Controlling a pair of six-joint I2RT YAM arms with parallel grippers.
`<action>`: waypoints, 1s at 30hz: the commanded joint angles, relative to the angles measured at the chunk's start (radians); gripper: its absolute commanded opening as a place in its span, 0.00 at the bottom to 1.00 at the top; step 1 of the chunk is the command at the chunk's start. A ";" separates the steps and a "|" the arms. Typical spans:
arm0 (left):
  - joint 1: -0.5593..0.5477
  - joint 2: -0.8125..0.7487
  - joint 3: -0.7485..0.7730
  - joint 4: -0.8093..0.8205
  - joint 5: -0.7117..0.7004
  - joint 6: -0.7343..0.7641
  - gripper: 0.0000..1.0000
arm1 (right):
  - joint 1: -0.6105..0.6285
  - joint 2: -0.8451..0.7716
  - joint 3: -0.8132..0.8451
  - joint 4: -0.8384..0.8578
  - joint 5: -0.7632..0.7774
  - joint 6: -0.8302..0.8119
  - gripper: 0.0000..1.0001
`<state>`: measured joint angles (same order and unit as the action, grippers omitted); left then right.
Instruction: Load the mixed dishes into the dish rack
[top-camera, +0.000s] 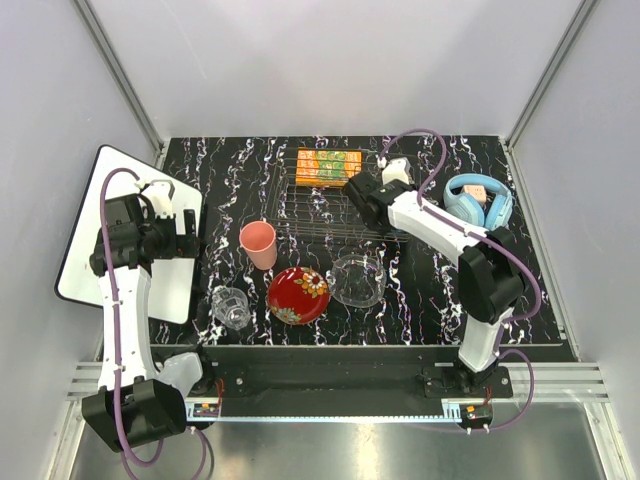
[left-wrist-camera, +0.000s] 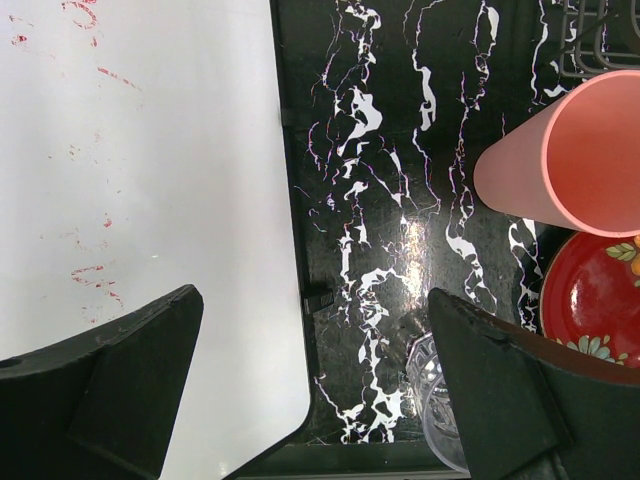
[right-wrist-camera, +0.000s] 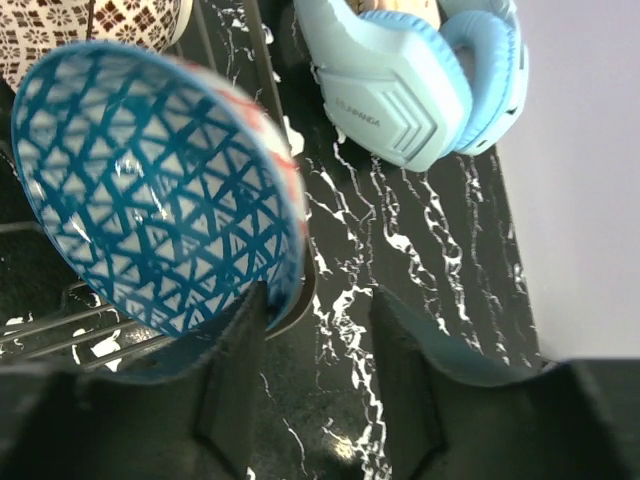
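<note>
Right wrist view: blue patterned bowl (right-wrist-camera: 150, 190) placement in the dish rack (top-camera: 310, 210).
The bowl stands tilted on edge among the rack wires at the left of the frame, below the small beige patterned bowl (right-wrist-camera: 130, 20). The right gripper (right-wrist-camera: 320, 300) has its jaws partly apart, with the rim against one finger only and apparently unclamped. The left gripper (left-wrist-camera: 315, 300) is spread wide and empty. Next move: withdraw without nudging the rim, then collect the clear bowl (top-camera: 358, 279).
</note>
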<state>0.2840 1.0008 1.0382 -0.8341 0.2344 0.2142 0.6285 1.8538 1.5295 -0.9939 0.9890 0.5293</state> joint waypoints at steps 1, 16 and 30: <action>0.006 -0.005 0.017 0.032 -0.012 0.017 0.99 | 0.008 -0.076 -0.094 0.113 0.005 0.035 0.46; 0.007 -0.010 0.011 0.032 -0.021 0.021 0.99 | 0.008 -0.077 -0.150 0.232 0.071 0.008 0.13; 0.006 -0.005 0.010 0.033 -0.010 0.016 0.99 | 0.085 0.001 -0.010 0.117 0.108 0.049 0.00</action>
<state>0.2840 1.0008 1.0382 -0.8341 0.2298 0.2211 0.6529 1.8191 1.4075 -0.7933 1.0370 0.5320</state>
